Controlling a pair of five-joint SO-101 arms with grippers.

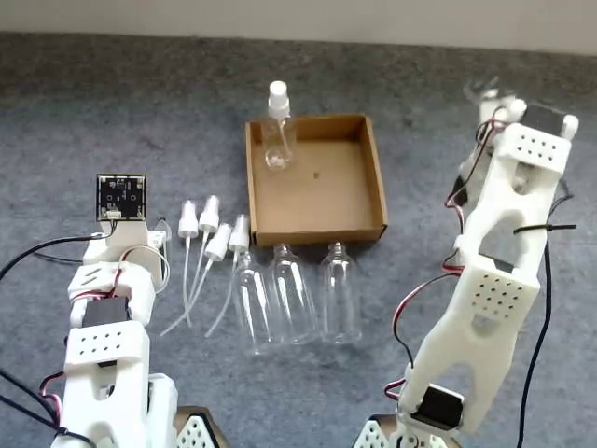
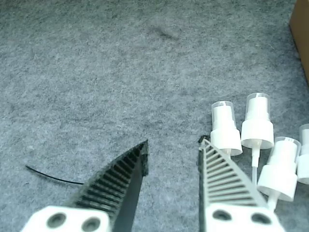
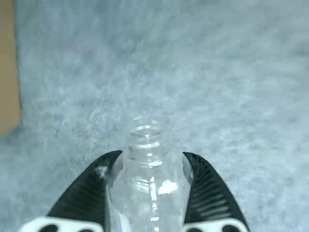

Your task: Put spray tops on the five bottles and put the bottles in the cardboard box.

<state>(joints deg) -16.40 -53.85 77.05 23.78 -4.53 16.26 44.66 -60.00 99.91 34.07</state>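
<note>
Bottles: one capped bottle point(image 1: 278, 131) sits in box point(image 1: 375, 177) at its 11 o'clock corner; 3 open bottles point(image 1: 292, 294) lie side by side just outside box's 6 o'clock edge. Four spray tops point(image 1: 210, 229) lie at box's 8 o'clock, w/ left gripper point(image 2: 174, 145) just beside them, jaws apart over carpet point(image 2: 96, 72). Right gripper point(image 3: 152, 155) is clamped on 5th bottle point(image 3: 145, 193), neck open, at box's 2 o'clock
</note>
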